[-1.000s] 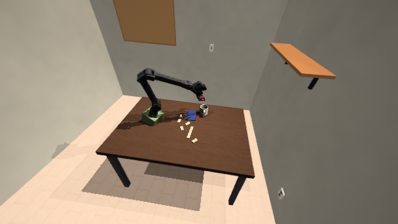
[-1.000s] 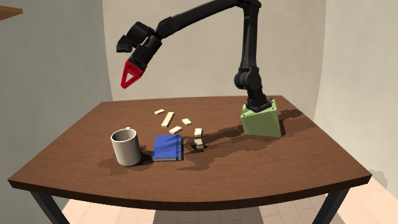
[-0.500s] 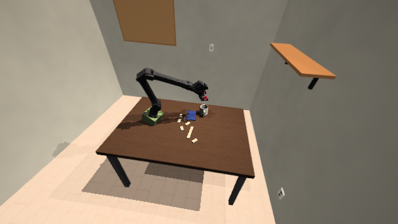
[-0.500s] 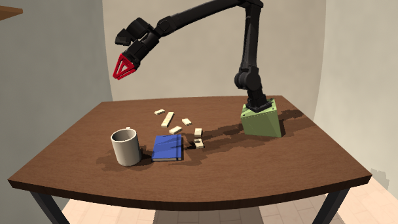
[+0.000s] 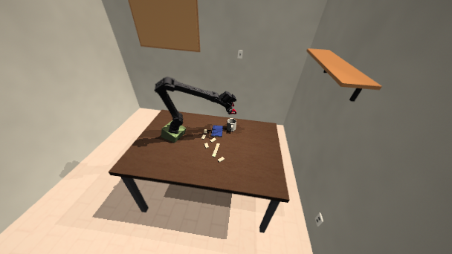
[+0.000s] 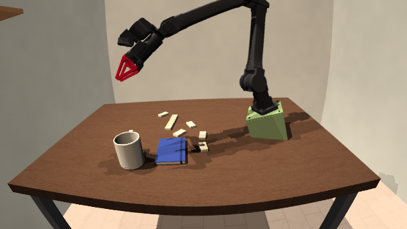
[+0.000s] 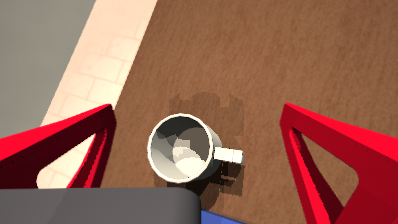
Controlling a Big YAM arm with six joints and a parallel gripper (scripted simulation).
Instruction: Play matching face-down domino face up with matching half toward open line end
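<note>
Several cream dominoes lie in the middle of the brown table. The line (image 6: 171,122) is a long pale strip, also in the top view (image 5: 215,150). Loose dominoes lie around it: one past its far end (image 6: 163,114), two beside it (image 6: 191,124) (image 6: 179,132), and two nearer the arm's base (image 6: 202,135) (image 6: 203,146). My gripper (image 6: 125,71) is open and empty. It hangs high above the table, over a grey mug (image 7: 182,147), far from all the dominoes. A small pale block (image 7: 228,155) touches the mug's side; I cannot tell whether it is a handle or a domino.
The mug (image 6: 128,150) stands near the table's edge, next to a blue book (image 6: 171,151). The book's corner shows in the wrist view (image 7: 225,218). The arm's green base (image 6: 268,122) stands at the other side of the table. A wooden shelf (image 5: 342,69) hangs on the wall.
</note>
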